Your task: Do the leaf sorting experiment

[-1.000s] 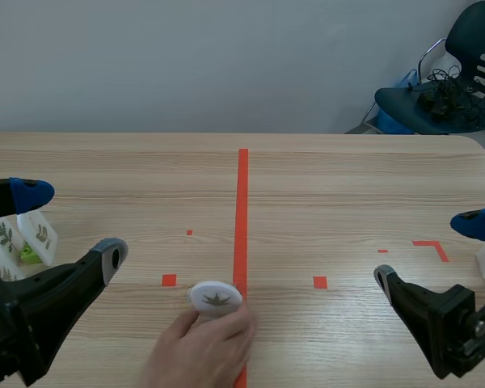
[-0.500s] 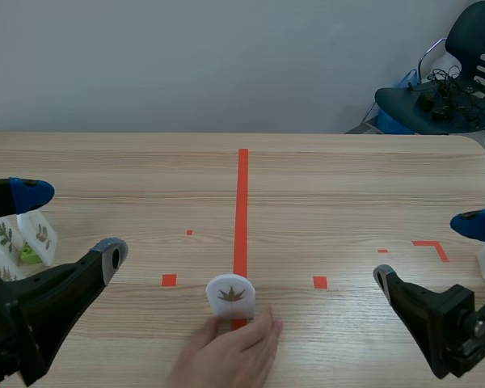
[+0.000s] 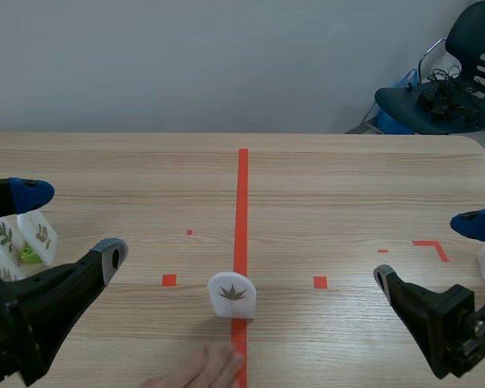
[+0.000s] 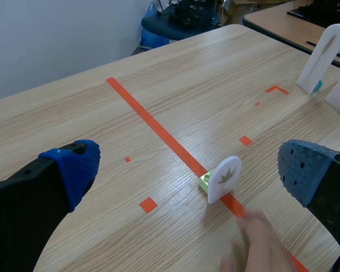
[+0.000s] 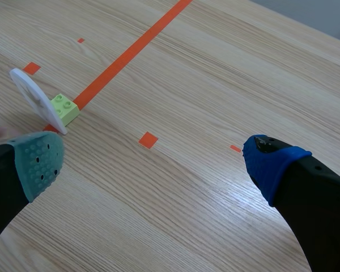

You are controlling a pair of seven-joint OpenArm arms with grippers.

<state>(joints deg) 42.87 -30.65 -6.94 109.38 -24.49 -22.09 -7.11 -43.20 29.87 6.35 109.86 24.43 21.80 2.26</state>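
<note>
Both jaws gape, released and gripping nothing: left gripper [image 3: 69, 222] at the bench's left edge, right gripper [image 3: 428, 250] at its right. A person's hand [image 3: 202, 373] lies at the near edge, apart from the upright white leaf card [image 3: 232, 295] just beyond, which stands on the centre tape line [image 3: 242, 194]. More leaf cards [image 3: 20, 238] stand by the left edge.

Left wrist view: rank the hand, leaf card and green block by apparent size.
1. The hand, though it is nearest the camera and partly cut off.
2. The leaf card.
3. The green block, clearly smallest.
</note>
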